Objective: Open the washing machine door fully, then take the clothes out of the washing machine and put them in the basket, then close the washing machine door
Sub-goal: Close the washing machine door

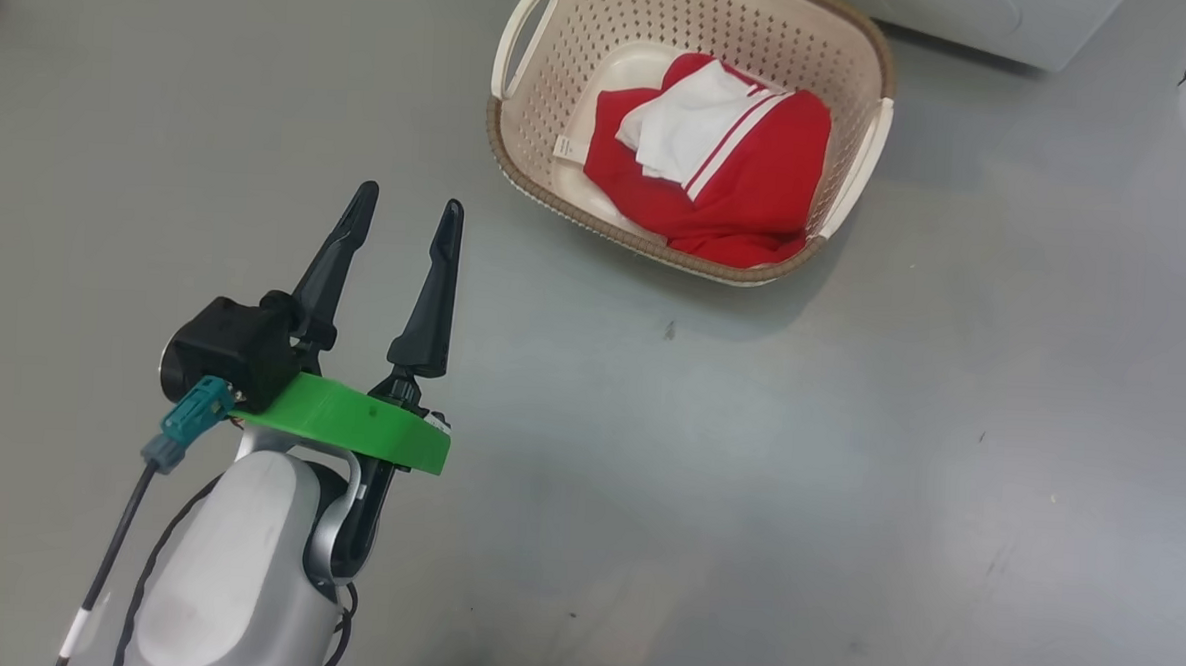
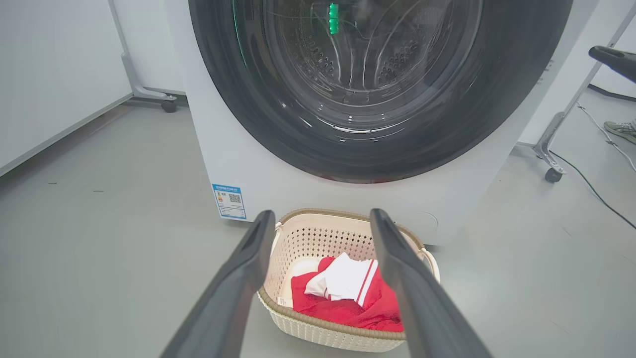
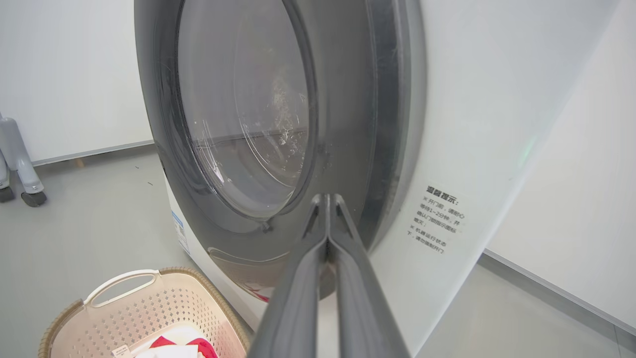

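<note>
Left claw (image 1: 408, 198) spread; right claw (image 3: 327, 198) pressed together; one basket (image 1: 576, 42) holding clothes (image 1: 750, 180).

Open floor (image 1: 747, 480) surrounds the basket (image 1: 558, 207) on three sides; the washing machine (image 2: 298, 191) stands just behind it.

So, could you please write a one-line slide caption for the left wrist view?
Open left hand frames the basket of red-and-white clothes standing before the washing machine door.
</note>
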`<state>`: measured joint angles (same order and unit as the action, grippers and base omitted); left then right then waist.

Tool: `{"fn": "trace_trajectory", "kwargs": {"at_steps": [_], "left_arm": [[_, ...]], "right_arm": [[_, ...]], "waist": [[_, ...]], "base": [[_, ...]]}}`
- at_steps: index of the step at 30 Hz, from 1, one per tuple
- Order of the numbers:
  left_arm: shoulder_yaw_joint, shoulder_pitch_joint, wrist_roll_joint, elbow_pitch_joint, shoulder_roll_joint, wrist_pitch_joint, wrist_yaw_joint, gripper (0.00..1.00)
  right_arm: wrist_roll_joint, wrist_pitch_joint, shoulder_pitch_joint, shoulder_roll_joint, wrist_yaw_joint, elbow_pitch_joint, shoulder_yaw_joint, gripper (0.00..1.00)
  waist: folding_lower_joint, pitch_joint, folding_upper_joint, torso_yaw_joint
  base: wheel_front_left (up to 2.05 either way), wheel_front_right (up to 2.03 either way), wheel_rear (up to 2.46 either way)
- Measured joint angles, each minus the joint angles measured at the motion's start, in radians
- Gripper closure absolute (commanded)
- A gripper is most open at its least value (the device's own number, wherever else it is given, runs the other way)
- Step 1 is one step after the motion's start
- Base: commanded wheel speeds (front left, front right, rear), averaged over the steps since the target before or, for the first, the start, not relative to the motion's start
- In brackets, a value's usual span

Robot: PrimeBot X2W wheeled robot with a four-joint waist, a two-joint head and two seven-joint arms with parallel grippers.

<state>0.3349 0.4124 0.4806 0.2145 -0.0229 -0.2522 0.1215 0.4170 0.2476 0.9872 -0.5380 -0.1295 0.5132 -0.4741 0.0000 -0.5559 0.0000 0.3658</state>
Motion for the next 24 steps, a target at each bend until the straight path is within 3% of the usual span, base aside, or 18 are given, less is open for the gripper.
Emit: {"fn": "trace_trajectory", "kwargs": {"at_steps": [8, 20, 24], "left_arm": [[-0.04, -0.029, -0.019, 0.021, -0.013, 0.0, 0.003, 0.0], [-0.079, -0.126, -0.034, 0.054, -0.031, 0.0, 0.004, 0.0], [-0.09, -0.166, -0.035, 0.063, -0.034, 0.0, 0.004, 0.0]], "right_arm": [[0.036, 0.006, -0.165, 0.068, 0.02, -0.015, 0.023, 1.0], [0.086, 0.006, -0.419, 0.168, 0.088, -0.109, 0.118, 1.0], [0.086, 0.006, -0.501, 0.186, 0.097, -0.134, 0.127, 1.0]], "waist": [[0.0, 0.099, 0.0, -0.067], [0.0, 0.258, 0.0, -0.187], [0.0, 0.314, 0.0, -0.224]], "base": [[0.0, 0.0, 0.0], [0.0, 0.0, 0.0], [0.0, 0.0, 0.0]]}}
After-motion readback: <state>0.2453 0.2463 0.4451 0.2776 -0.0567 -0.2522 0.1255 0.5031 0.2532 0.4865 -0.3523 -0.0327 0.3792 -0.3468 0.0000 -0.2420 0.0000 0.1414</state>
